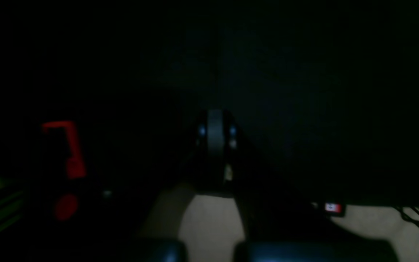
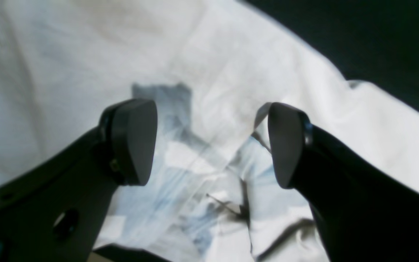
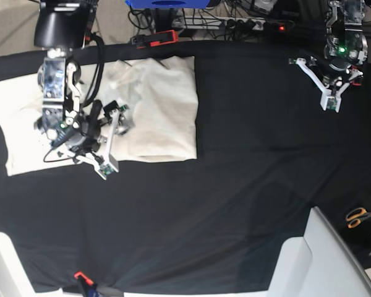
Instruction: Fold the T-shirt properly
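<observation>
Hovering over the T-shirt point(image 2: 231, 54), right gripper point(image 2: 209, 145) fingers spread.

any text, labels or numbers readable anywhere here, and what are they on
No text can be read in any view.
T-shirt: plain cream cloth; no print shows in these views.
Small red and white label at the table edge in the left wrist view: too blurred and dark to read.
Red object in the same view: no lettering visible.

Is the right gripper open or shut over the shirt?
Open. The right gripper has its pads wide apart above the T-shirt, with nothing pinched between them.
</observation>
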